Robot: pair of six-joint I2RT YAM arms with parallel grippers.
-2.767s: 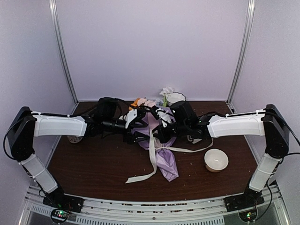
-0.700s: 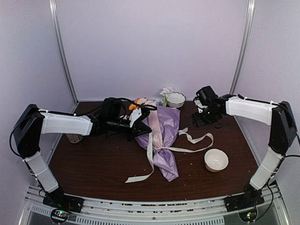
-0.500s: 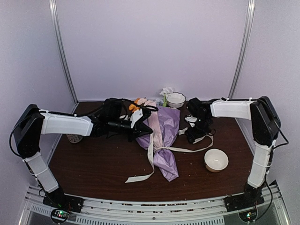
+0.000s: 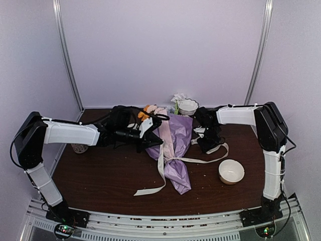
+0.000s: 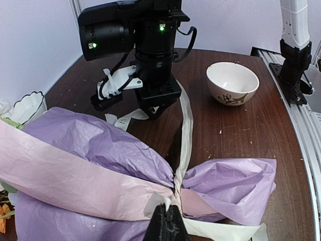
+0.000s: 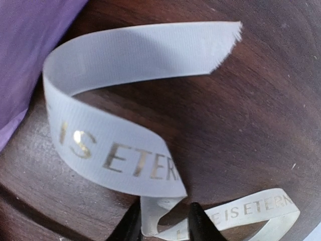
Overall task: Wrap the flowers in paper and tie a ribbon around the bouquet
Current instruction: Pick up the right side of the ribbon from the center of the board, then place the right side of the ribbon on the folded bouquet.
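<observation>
The bouquet (image 4: 176, 134) lies on the table as purple paper (image 5: 100, 145) with a pink fold stripe, and the flowers (image 4: 150, 109) poke out at its far end. A cream ribbon (image 4: 200, 160) circles its pinched waist, with tails trailing to the front and right. My left gripper (image 5: 168, 219) is shut on the ribbon (image 5: 186, 125) at that waist. My right gripper (image 6: 164, 223) is low over the table at the right tail's end (image 4: 209, 145). Its jaws stand apart around a folded loop of ribbon (image 6: 115, 155) printed with gold letters.
A white bowl (image 4: 231, 171) sits at the front right, also visible in the left wrist view (image 5: 233, 83). A scalloped bowl (image 4: 188, 106) stands at the back behind the bouquet. A mug (image 4: 77, 148) is partly hidden under the left arm.
The right arm swung out to the right from over the bouquet and came down onto the ribbon's right tail beside the bouquet. The left arm and the bouquet have not moved.
</observation>
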